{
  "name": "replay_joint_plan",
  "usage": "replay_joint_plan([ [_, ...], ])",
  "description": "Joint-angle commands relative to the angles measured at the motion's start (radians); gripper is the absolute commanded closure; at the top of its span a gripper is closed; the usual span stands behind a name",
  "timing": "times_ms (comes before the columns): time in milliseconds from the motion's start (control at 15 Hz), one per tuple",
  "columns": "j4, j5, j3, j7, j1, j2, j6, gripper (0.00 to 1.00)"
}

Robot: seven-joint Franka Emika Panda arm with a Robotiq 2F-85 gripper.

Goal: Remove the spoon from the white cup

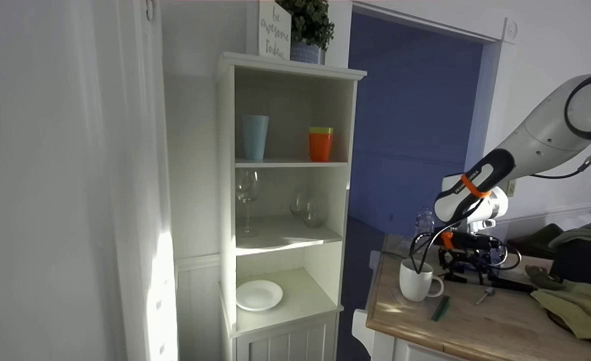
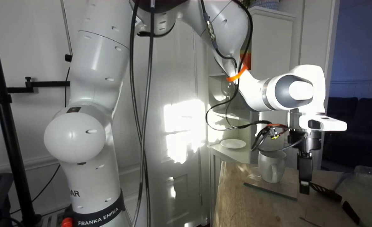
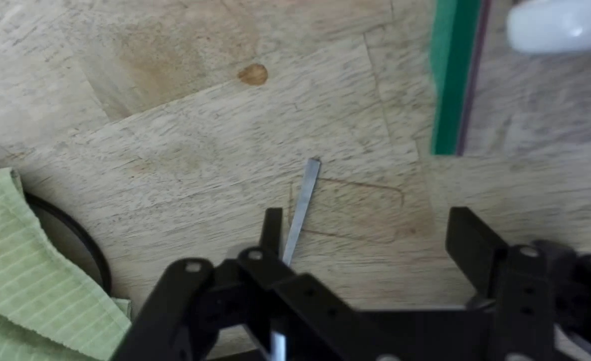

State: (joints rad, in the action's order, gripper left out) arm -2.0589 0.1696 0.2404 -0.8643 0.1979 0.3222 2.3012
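In an ext. view, L to R: shelf unit (image 1: 287, 98) w/ wineglass (image 1: 247, 188) on mid shelf, blue tumbler (image 1: 255, 138) up top, plate (image 1: 259, 296) on lowest open shelf, orange cup (image 1: 320, 146) up top. Then table (image 1: 480, 333) at R. White cup (image 1: 413, 282) stands upright at table's L end, handle to R, on a clear bag (image 3: 521, 105) w/ green strip (image 1: 440, 308) showing near R. R of cup & apart from it, claw (image 3: 366, 226) hangs over table on the arm (image 1: 528, 140), which comes in from R. Claw's fingers are spread wide; has hold of nothing I can make out. Tips don't touch table. Spoon (image 3: 303, 208) lies on table near claw, out of the cup; wrist view shows slim metal handle just beside one finger (image 3: 272, 228), rest hidden. At R end, green cloth (image 1: 578, 308), partly over dark-rimmed round thing (image 3: 67, 238).
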Motion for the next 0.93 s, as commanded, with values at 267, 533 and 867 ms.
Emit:
replay_joint_plan([
  [267, -0.036, 0.015, -0.041, 0.362, -0.060, -0.289, -0.307, 0.00],
  [533, -0.033, 0.021, -0.077, 0.545, -0.070, -0.362, -0.396, 0.00],
  [867, -0.005, 0.006, -0.088, 0.625, -0.063, -0.352, -0.402, 0.00],
])
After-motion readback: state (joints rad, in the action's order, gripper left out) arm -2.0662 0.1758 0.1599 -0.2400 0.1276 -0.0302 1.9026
